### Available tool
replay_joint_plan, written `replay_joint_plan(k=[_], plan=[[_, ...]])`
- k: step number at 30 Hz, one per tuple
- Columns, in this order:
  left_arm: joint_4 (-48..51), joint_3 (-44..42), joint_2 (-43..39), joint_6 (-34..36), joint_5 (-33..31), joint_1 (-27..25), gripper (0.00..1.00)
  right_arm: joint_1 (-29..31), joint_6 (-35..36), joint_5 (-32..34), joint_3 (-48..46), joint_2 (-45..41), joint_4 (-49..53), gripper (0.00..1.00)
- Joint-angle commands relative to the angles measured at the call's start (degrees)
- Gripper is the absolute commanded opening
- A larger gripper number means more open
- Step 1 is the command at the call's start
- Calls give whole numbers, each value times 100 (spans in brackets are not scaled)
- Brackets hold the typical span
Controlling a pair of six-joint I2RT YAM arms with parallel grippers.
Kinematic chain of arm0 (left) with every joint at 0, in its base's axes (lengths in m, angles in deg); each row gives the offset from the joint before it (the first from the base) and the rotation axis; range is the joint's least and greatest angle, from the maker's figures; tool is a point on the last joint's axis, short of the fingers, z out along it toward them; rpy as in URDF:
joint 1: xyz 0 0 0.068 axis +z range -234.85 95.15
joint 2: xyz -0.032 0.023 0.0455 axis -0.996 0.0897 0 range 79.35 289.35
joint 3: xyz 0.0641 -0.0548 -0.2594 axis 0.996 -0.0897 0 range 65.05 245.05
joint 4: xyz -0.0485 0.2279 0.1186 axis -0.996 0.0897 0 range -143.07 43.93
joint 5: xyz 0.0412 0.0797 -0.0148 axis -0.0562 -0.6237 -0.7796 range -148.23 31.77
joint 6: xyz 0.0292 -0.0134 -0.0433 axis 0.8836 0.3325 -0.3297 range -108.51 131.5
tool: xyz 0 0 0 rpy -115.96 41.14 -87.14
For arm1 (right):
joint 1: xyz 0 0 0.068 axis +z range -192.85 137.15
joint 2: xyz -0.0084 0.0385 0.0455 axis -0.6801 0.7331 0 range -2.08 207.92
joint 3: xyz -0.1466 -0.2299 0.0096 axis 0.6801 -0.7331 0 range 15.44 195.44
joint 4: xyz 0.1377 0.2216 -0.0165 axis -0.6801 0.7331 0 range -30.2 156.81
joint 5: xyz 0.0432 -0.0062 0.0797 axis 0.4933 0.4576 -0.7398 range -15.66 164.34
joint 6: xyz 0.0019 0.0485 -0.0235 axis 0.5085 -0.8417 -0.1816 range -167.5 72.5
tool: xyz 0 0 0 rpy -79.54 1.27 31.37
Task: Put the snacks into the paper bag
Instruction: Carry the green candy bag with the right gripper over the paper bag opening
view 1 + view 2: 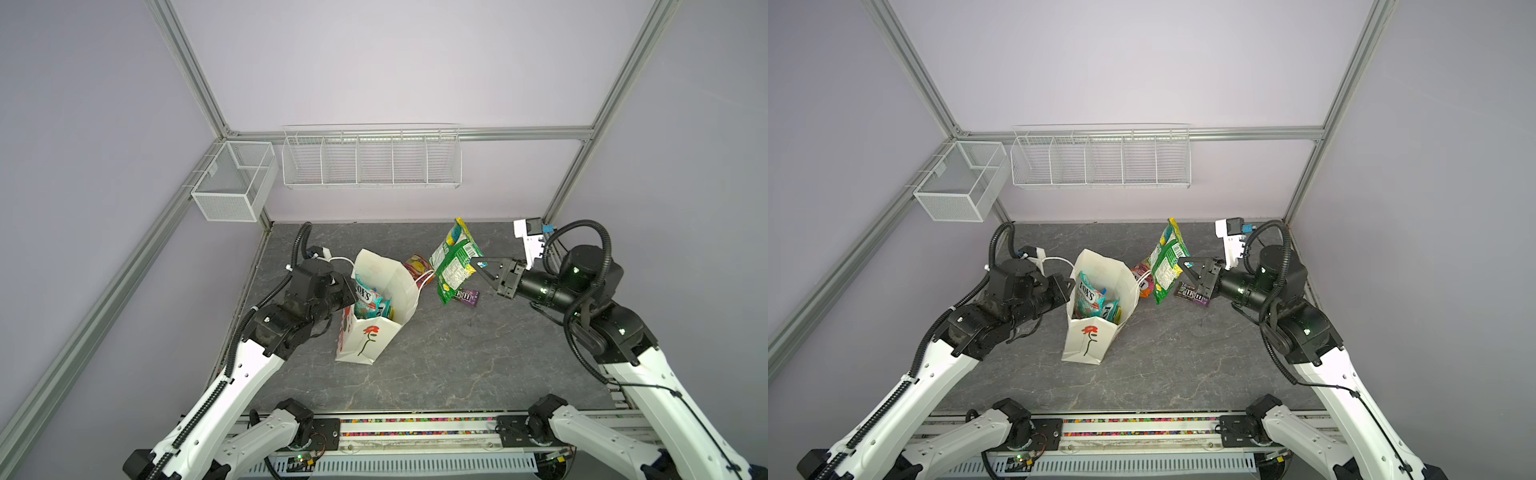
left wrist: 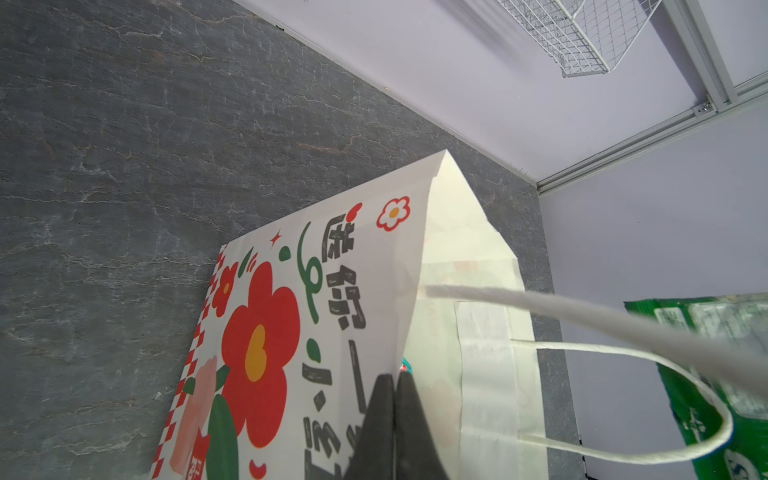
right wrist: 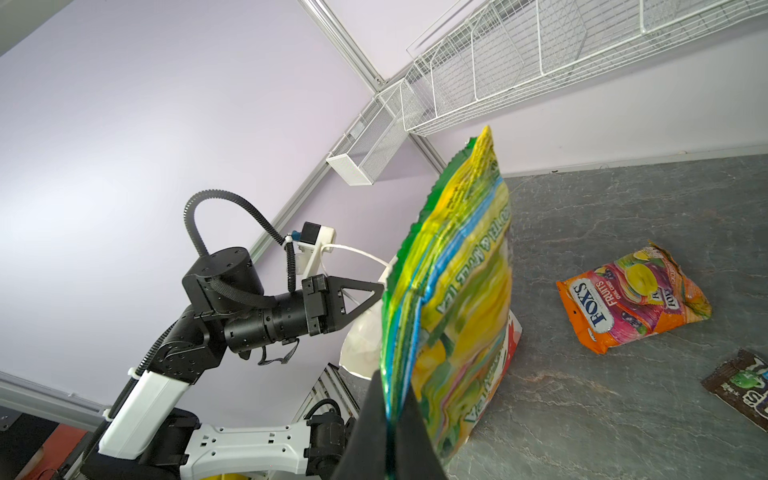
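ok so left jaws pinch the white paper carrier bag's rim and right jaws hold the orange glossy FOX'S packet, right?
Wrong packet: the right wrist view shows the right jaws holding the large green glossy packet; the orange glossy FOX'S packet lies on the grey table. Rest holds.

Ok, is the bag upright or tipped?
Upright: the bag stands on its base, mouth open upward, with the left gripper shut on its rim.
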Motion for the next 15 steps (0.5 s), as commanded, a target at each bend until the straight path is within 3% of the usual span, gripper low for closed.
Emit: replay_joint_plan(k=[1, 15], plan=[[-232, -64, -40, -68, 40, -38, 0, 84, 115, 51, 227, -62, -537, 7], [-223, -60, -75, -87, 29, -41, 0, 372, 58, 92, 320, -4, -795, 7]])
